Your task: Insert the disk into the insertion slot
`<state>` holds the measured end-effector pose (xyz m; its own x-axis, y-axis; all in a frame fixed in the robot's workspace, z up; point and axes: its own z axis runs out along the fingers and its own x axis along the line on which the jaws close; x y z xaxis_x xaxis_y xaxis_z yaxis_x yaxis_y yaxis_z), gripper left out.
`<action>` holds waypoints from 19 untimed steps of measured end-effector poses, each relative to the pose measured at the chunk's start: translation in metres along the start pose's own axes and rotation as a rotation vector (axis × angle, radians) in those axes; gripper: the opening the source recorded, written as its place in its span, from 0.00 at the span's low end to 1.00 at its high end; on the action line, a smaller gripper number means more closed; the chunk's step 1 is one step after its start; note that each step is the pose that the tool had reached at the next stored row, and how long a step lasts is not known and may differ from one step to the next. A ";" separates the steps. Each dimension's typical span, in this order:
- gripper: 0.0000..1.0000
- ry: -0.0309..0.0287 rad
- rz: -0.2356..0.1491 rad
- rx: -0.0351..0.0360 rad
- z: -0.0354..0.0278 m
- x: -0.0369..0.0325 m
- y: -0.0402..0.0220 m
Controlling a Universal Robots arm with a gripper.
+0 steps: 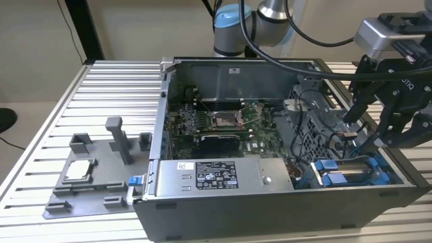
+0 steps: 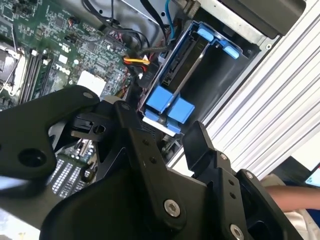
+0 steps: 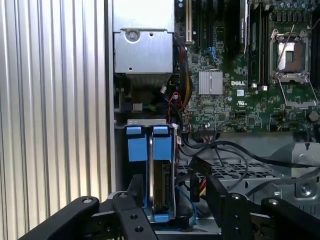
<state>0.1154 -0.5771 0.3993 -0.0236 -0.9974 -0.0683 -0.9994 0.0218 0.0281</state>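
One end of the disk (image 3: 161, 185) was hidden behind the gripper (image 3: 169, 182) in the first wrist view, and its label could not be made out, the disk being seen edge-on. The arm (image 1: 270, 15) was cut off by the exterior view's top edge. A hand (image 2: 295, 192) was blurred

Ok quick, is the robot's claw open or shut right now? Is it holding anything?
Gripper: open, holding nothing. Its fingers are raised clear of the disk.
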 end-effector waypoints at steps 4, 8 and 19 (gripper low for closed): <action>1.00 -0.0014 0.007 0.0005 0.0037 -0.0017 -0.0005; 1.00 -0.0013 0.008 0.0006 0.0083 -0.0053 -0.0037; 1.00 -0.0012 0.009 0.0008 0.0143 -0.0095 -0.0068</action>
<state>0.1220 -0.5668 0.3855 -0.0327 -0.9971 -0.0693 -0.9991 0.0309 0.0279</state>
